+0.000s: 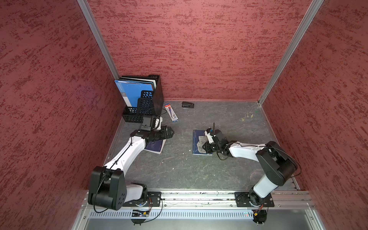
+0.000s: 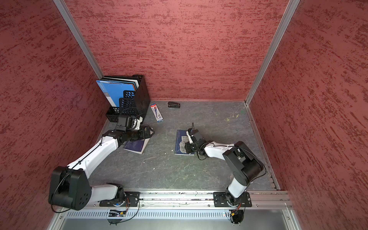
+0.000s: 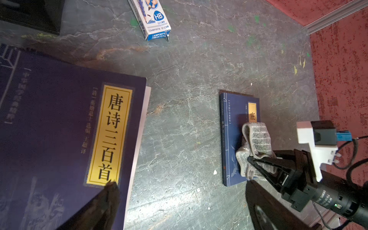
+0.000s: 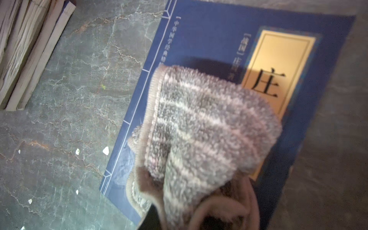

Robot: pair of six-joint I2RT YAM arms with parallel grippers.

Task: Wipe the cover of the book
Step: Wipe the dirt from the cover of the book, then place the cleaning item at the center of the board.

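Slate tabletop — right claw pinches cloth on 庄 book; left claw gapes above 唐诗三百首 volume.

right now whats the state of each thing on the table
book, closed, flat, cloth on its cover
cloth, bunched, gripped by right gripper
right gripper, shut on cloth
left gripper, open, empty, over second book
second book, closed, flat
pencil box, lying flat
stapler, closed
rack, upright, holding folders
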